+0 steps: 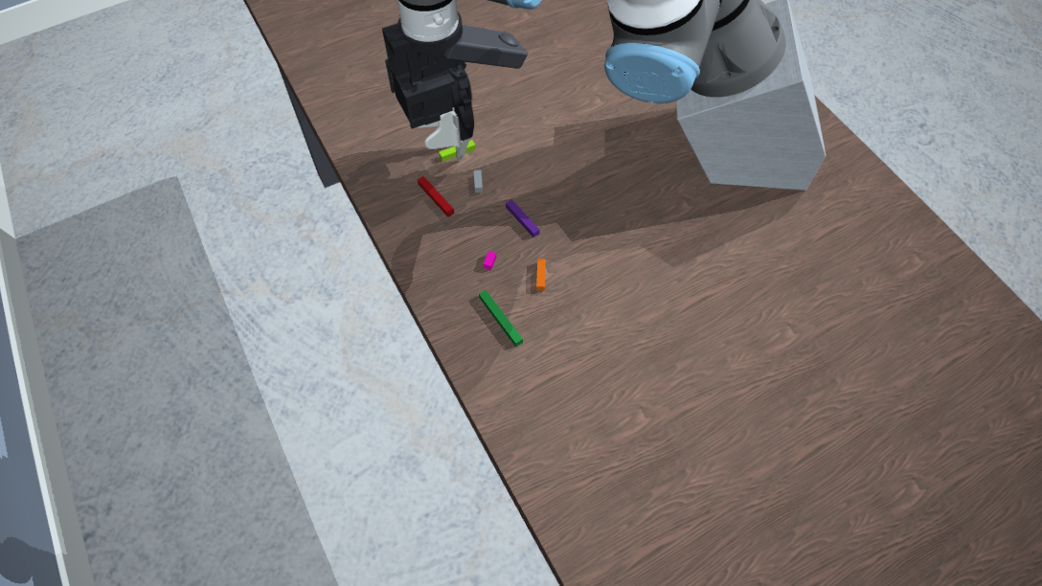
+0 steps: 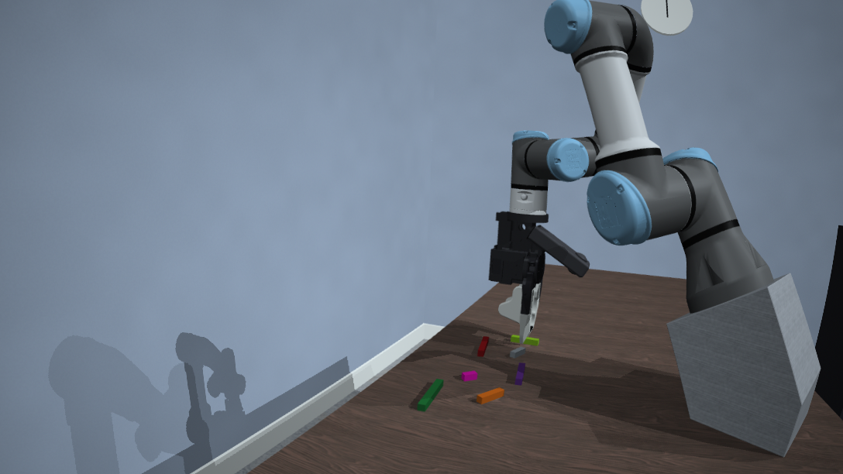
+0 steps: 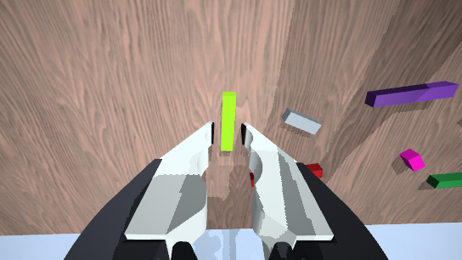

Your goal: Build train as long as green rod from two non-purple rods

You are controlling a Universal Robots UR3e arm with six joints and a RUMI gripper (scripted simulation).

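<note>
I see the lime rod [image 3: 228, 121] lying flat on the worktop [image 1: 728, 378], its near end between my fingers, which stand narrowly apart and grip nothing. The grey rod [image 3: 301, 121] lies just beside it, the red rod [image 1: 435, 195] nearby. I can read no writing anywhere.

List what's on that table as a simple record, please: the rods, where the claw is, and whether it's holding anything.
Surface: wooden table
Rods, all lying flat and apart: lime rod, red rod, grey rod, purple rod, magenta rod, orange rod, green rod
Claw: pointing down, its tips either side of the lime rod
Claw state: narrowly open, gaps on both sides of the rod, not gripping
Train: none built yet
Likely pair: lime plus grey
</note>
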